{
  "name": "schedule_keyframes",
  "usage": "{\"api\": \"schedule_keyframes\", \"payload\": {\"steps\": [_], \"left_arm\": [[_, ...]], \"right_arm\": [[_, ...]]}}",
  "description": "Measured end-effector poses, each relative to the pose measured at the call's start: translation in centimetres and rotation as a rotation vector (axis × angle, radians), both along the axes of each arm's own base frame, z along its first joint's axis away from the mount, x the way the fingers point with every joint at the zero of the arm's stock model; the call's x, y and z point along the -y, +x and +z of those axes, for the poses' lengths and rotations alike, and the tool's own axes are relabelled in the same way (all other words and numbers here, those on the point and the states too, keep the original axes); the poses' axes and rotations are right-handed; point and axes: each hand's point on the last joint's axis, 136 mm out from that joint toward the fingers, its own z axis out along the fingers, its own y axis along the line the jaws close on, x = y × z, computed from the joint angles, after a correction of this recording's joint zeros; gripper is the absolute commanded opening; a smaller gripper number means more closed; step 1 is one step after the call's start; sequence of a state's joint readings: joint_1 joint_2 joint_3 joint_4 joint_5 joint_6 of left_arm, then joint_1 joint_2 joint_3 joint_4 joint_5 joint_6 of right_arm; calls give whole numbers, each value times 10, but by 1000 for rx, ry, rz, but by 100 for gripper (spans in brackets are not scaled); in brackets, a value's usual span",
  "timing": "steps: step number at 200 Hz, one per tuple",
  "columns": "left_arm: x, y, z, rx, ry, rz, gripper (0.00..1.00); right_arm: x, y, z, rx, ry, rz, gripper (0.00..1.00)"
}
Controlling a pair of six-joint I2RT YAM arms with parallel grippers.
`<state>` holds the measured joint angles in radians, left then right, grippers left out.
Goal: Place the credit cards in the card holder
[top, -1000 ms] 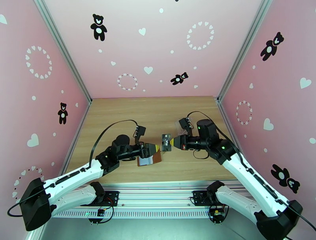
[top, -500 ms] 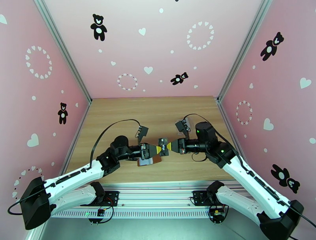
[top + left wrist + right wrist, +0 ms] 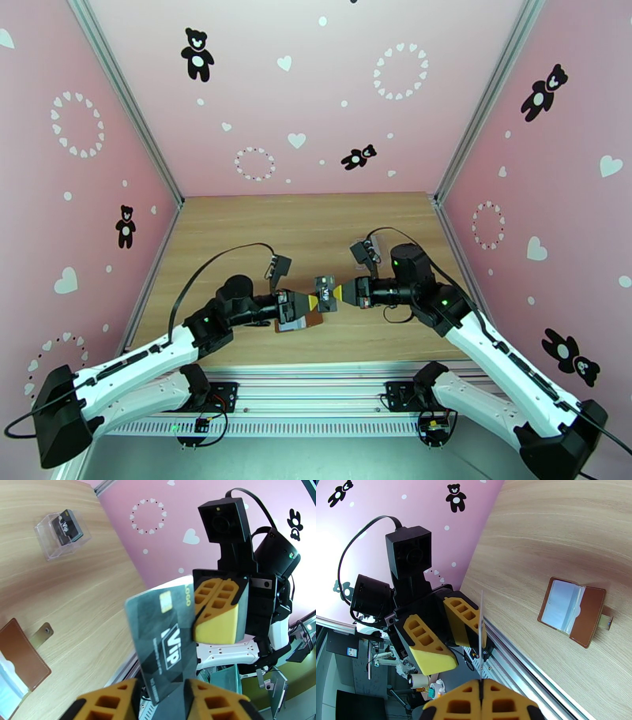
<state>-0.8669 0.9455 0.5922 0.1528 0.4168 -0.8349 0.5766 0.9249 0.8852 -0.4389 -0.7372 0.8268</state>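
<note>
Tabletop point(image 3: 87, 598), left-wrist view, bears clear case point(image 3: 49, 545) holding card point(image 3: 68, 526).

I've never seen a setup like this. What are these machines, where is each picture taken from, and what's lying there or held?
Two robot arms stand at a wooden table. One picture looks down from above; the other two come from wrist cameras. On the table lie an open brown leather-look wallet and a clear plastic case holding a dark card. The right gripper pinches another dark rectangular VIP card in mid-air. Its other end sits just in front of the fingertips of the open left gripper.
</note>
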Motion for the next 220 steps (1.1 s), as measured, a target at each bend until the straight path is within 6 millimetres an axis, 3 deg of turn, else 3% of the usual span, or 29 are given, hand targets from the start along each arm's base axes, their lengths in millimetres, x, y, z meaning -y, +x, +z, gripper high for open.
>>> {"api": "schedule_keyframes", "payload": {"steps": [39,98,126,178,203,220], "left_arm": [[-4,2,-5,-3,27,23,42],[4,3,-5,-16,3,-1,42],[6,1,1,-19,-24,-16,31],[5,-2,7,-30,-55,-22,1],[2,-6,14,-25,-82,-30,0],[2,-8,17,-22,-96,-33,0]], "right_arm": [[0,1,0,-2,0,0,0],[-6,-3,7,8,31,24,0],[-8,-5,6,6,37,37,0],[-8,-4,1,-3,34,39,0],[-9,-4,1,7,47,46,10],[-10,-6,5,20,64,60,11]]}}
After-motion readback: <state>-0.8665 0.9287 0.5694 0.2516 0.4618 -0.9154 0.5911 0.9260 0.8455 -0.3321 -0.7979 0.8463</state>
